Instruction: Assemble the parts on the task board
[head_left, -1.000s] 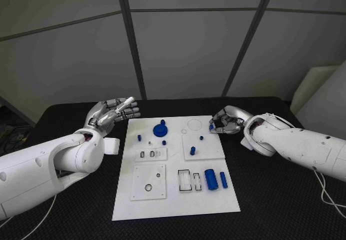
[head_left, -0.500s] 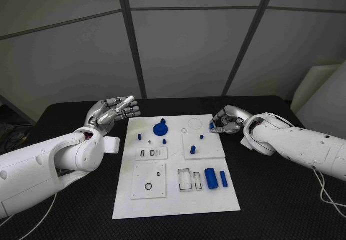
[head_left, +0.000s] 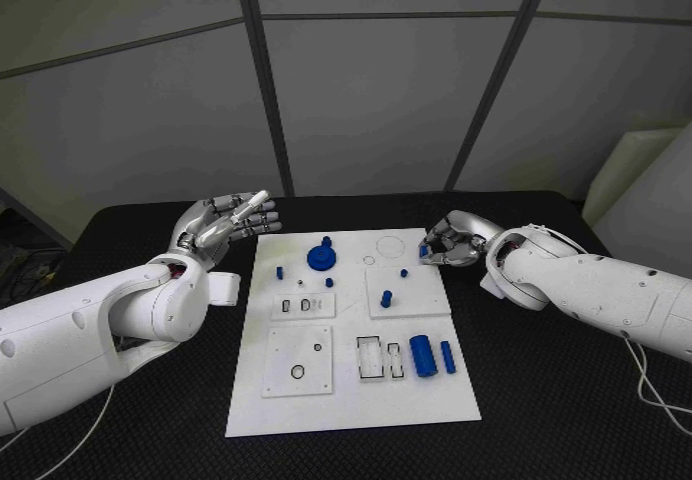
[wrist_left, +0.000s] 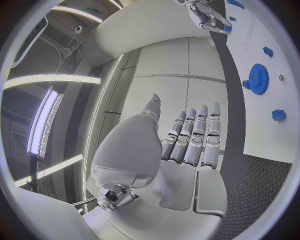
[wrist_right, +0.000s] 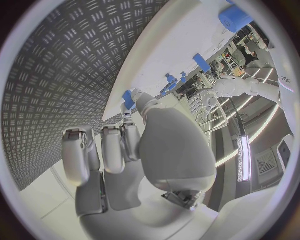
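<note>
Two robot hands are being held above the black counter (head_left: 562, 400), one at each far corner of the task board (head_left: 353, 400). Nothing is being gripped by the left robot hand (head_left: 219, 224), its fingers kept apart. A small blue part (head_left: 423, 255) is being pinched by the right robot hand (head_left: 453, 245) at the board's far right edge.

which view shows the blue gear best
The left wrist view: the blue gear appears large there, with its toothed rim plain against the task board. The head view shows it smaller, near the board's far end. In the right wrist view I cannot pick it out.
</note>
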